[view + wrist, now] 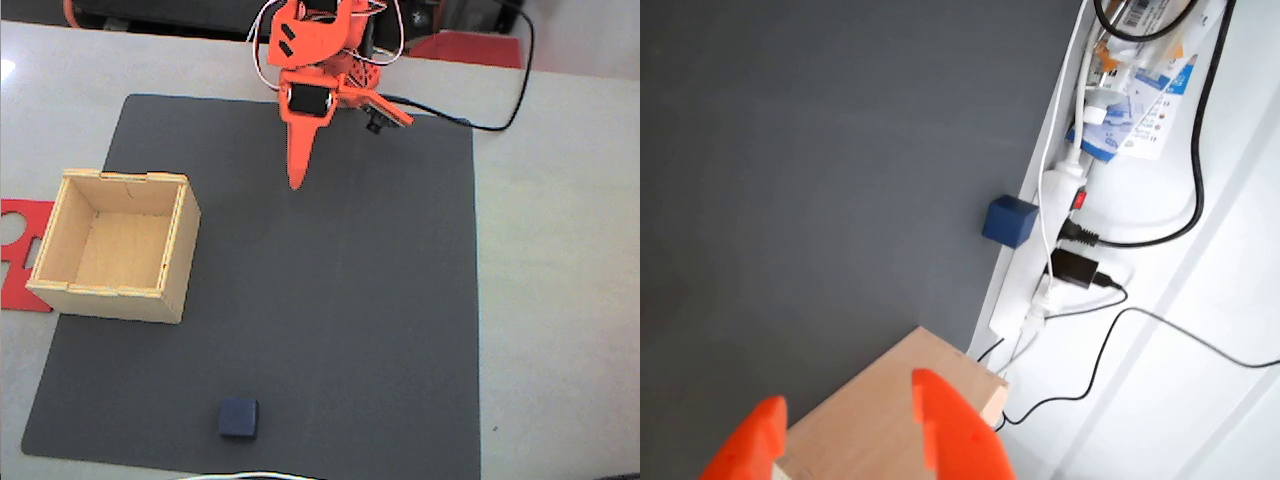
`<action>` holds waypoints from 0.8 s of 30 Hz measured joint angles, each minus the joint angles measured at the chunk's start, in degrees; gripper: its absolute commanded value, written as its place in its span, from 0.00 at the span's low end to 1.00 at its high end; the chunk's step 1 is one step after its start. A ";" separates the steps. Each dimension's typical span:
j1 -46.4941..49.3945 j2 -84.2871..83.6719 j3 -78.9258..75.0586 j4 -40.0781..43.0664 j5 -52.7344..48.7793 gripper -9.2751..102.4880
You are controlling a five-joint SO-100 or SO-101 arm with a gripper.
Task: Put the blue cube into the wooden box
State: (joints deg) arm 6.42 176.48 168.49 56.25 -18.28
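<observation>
Orange plastic gripper [845, 425] tips, plywood wooden box [115, 245], matte blue cube [238, 417]

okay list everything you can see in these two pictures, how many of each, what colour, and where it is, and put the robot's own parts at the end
blue cube: one, dark navy, near the bottom edge of the mat in the fixed view, apart from the box
wooden box: one, light plywood, open top, on the left side of the mat
mat: one, dark grey, covering most of the table
red plate: one, red, flat on the table, left of the box
table: one, pale
power strip: one, white, beside the mat edge in the wrist view, with plugs and cables
printed package: one, white and blue, top right of the wrist view
arm: one, orange, at the top of the fixed view
gripper: one, orange, pointing down over the mat, holding nothing
</observation>
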 measured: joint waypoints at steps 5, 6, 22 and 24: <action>5.71 -35.68 -19.60 -12.66 3.60 0.22; 6.50 -42.63 -24.08 -14.06 3.87 0.22; 5.80 -89.03 -63.02 -18.02 -0.97 0.24; 5.98 -91.76 -66.88 -18.02 -1.67 0.24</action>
State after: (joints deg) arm 12.39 84.73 101.60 38.23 -19.95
